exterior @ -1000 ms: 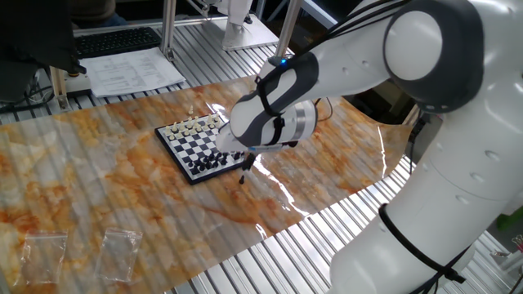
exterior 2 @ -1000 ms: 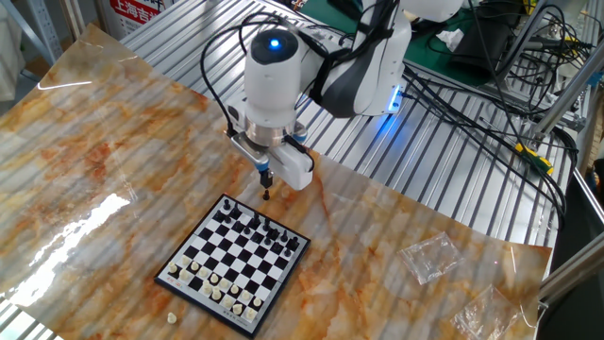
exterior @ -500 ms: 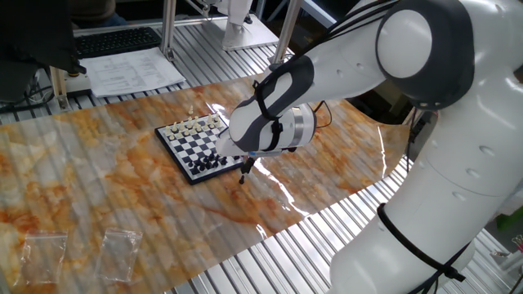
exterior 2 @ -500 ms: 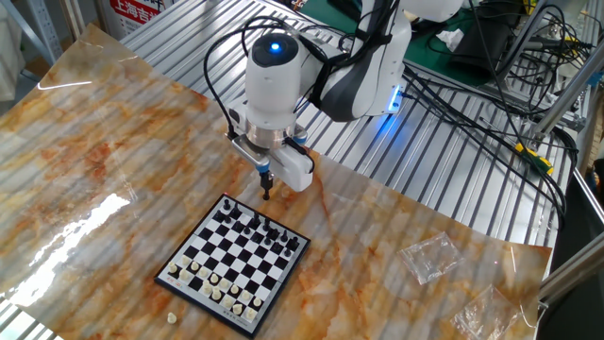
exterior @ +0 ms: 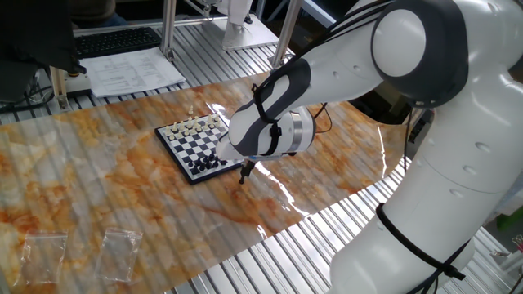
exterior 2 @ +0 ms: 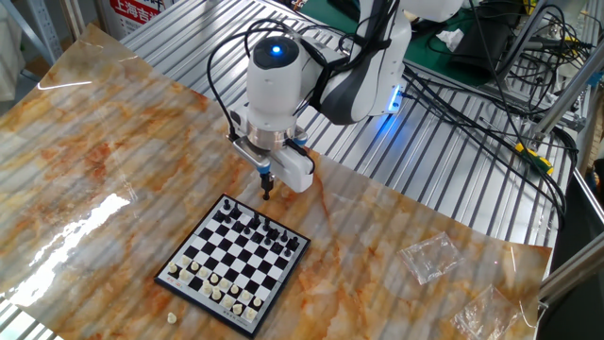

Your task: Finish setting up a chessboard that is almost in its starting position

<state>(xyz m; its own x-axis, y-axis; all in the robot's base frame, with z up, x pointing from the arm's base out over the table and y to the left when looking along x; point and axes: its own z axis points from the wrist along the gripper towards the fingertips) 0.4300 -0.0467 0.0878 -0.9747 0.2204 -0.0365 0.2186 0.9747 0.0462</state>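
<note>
The chessboard lies on the marbled sheet, with a row of cream pieces along one edge and black pieces along the other. My gripper points down just off the board's black-side corner, above the sheet. Its fingers are close together with nothing between them. A single cream piece stands on the sheet outside the cream-side edge.
Two clear plastic bags lie on the sheet away from the board. Slatted metal table shows beyond the sheet, with cables behind the arm. A keyboard and papers sit at the far side.
The arm's upper links have shifted slightly. The gripper tip stays almost in place by the board's corner, perhaps a touch lower.
</note>
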